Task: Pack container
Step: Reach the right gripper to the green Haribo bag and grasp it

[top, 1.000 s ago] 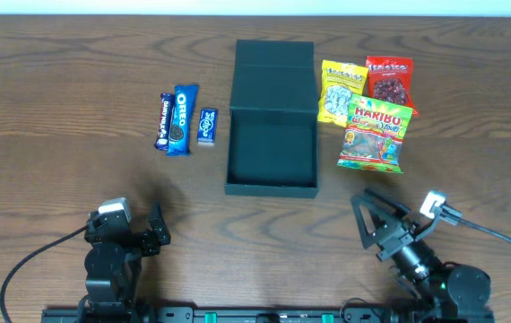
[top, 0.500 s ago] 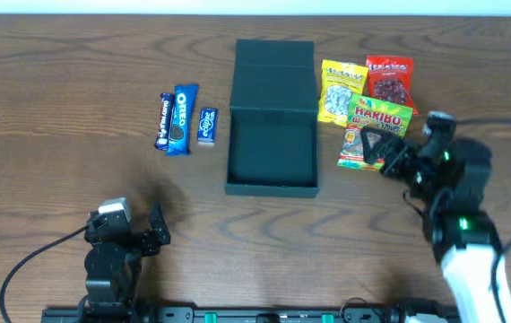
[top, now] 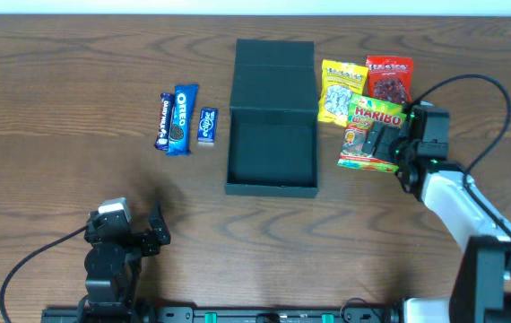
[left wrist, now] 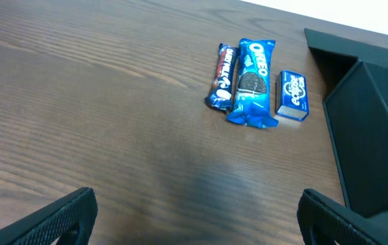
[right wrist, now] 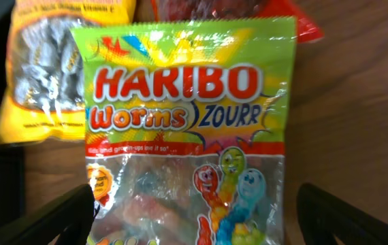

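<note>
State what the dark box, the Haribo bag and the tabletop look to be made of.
The container: dark, matte, stiff flat panels with sharp edges, no glare; likely rigid board, perhaps paper-wrapped. The Haribo bag: glossy printed plastic film, with glare streaks, wrinkles and a clear window showing sweets. The table: brown wood grain, low sheen; solid wood or laminate, cannot tell.

Black left hand; right arm partly white; cables apparently black.

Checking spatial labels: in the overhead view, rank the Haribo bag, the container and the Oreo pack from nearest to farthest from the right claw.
1. Haribo bag, under the right claw.
2. container, mid-table.
3. Oreo pack, far left side.
</note>
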You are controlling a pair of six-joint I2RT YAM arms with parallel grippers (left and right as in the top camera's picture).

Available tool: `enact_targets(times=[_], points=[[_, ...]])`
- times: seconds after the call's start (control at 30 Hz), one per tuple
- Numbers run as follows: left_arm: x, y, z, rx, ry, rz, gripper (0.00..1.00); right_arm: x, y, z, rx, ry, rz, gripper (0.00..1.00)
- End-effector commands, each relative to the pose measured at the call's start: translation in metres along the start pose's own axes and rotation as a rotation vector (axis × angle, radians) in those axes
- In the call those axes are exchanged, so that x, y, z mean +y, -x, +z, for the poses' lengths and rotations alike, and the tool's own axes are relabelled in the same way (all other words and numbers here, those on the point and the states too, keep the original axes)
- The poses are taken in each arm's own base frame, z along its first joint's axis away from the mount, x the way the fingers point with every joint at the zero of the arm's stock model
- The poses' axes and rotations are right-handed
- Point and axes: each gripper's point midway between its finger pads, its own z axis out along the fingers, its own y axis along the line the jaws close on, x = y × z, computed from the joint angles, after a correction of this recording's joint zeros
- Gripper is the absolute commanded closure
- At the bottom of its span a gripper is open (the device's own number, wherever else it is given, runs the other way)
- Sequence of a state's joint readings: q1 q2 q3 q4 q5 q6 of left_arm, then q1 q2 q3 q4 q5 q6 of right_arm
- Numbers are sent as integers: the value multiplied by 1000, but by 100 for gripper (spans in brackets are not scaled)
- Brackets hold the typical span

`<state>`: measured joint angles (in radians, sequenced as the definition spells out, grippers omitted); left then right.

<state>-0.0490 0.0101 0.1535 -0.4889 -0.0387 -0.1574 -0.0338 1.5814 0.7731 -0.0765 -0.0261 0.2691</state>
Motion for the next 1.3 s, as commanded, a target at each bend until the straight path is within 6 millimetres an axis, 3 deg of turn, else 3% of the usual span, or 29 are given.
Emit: enact_targets(times=[0.0, 0.23, 0.33, 0.53, 0.63, 0.77, 1.13, 1.23, 1.27], points=[[5, -5, 3, 5, 25, -4, 5, 8, -4, 13, 16, 0, -57, 8], [5, -5, 3, 5, 25, -4, 5, 11, -31, 31, 86, -48, -78, 23], [5, -5, 3, 5, 26, -4, 5, 5, -34, 35, 89, -83, -63, 54], [5, -5, 3, 5, 26, -4, 5, 2, -47, 37, 137, -92, -67, 98], [5, -5, 3, 5, 26, -4, 5, 3, -54, 36, 167, -84, -54, 99], [5, -5, 3, 5, 26, -4, 5, 24, -59, 27, 211, 27, 0, 99], [5, -5, 3, 5, 26, -4, 5, 34, -26, -34, 140, 53, 39, 98], [5, -5, 3, 5, 26, -4, 5, 35, -19, -40, 109, 46, 32, 99], [5, -5, 3, 5, 26, -4, 5, 34, -22, -40, 120, 43, 33, 75]])
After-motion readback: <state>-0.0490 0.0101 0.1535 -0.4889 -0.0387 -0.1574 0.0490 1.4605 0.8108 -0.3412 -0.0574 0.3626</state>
